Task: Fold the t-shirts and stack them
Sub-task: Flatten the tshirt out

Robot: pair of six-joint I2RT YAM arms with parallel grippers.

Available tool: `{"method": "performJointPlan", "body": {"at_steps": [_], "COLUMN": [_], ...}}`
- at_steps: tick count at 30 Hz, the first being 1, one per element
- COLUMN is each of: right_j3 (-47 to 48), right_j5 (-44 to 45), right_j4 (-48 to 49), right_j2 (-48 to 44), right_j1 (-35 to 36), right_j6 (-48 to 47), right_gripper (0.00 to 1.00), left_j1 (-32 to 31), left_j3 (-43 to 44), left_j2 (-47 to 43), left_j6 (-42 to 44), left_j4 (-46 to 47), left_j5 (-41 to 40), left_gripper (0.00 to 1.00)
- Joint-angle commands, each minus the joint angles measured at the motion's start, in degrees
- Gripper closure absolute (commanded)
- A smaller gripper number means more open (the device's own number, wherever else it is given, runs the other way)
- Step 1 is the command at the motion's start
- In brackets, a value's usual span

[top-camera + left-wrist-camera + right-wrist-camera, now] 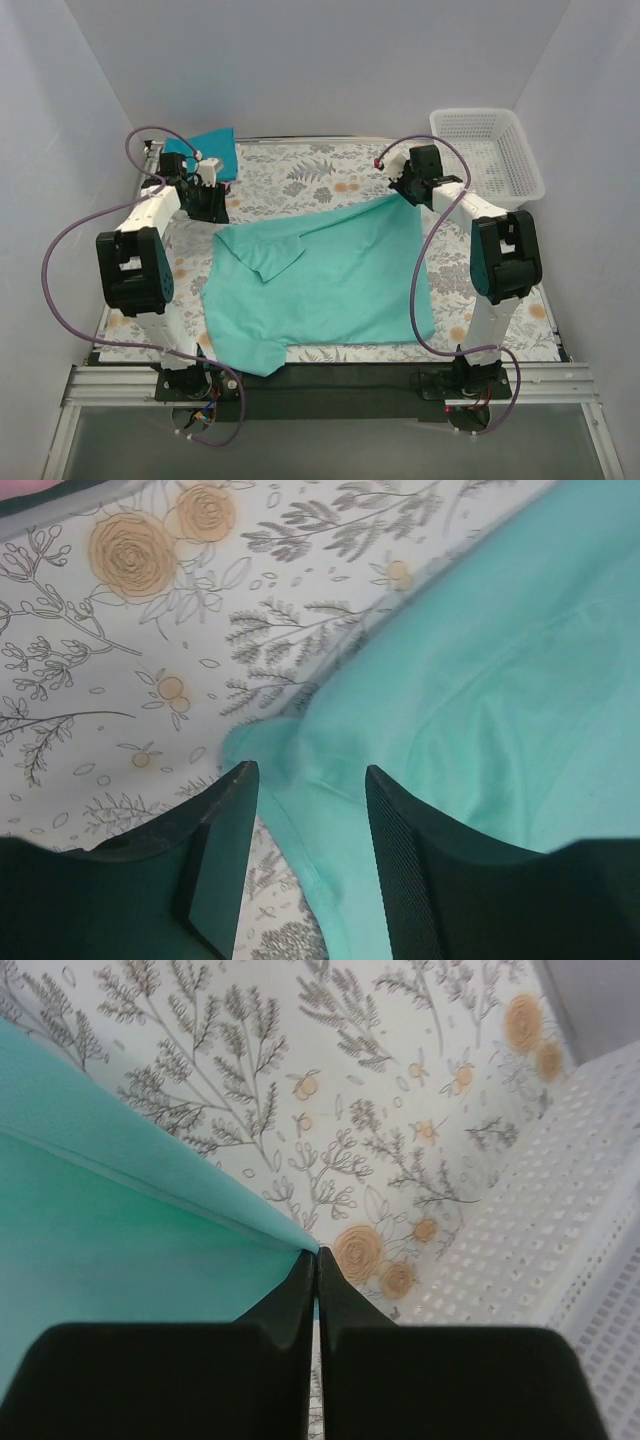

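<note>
A sea-green teal t-shirt (330,280) lies spread across the middle of the floral table, one sleeve folded over near its upper left. My left gripper (212,205) is open just above the shirt's far left corner (300,770), with the cloth edge between its fingers (400,850). My right gripper (408,185) is shut on the shirt's far right corner (290,1240), and the hem runs taut left from the fingertips. A darker teal-blue t-shirt (212,152) lies folded at the far left corner of the table. A sliver of pink (30,488) shows at the left wrist view's top left.
A white plastic mesh basket (487,150) stands at the far right of the table and shows close beside the right gripper (560,1210). The floral tablecloth (320,170) is bare just beyond the shirt's far edge. White walls close in on three sides.
</note>
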Motion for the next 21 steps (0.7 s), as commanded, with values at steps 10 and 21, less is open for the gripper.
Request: {"method": "performJointPlan", "body": {"at_steps": [10,21], "right_j3": [5.7,5.5], "right_j5": [0.7,-0.1], "right_j4": [-2.9,-3.8], "right_j2": [2.1,2.1], "right_j1": [-0.2,-0.3], "right_j6": [0.2,0.4], "right_gripper": [0.99,0.99], "left_j1": [-13.2,-24.5], "left_j3": [-17.9,-15.8], "left_j2": [-23.4,-10.0], "left_j6": [26.6,24.2], "left_j4": [-5.4,0.0], "left_j5": [10.0,1.0], "left_gripper": [0.53,0.53]}}
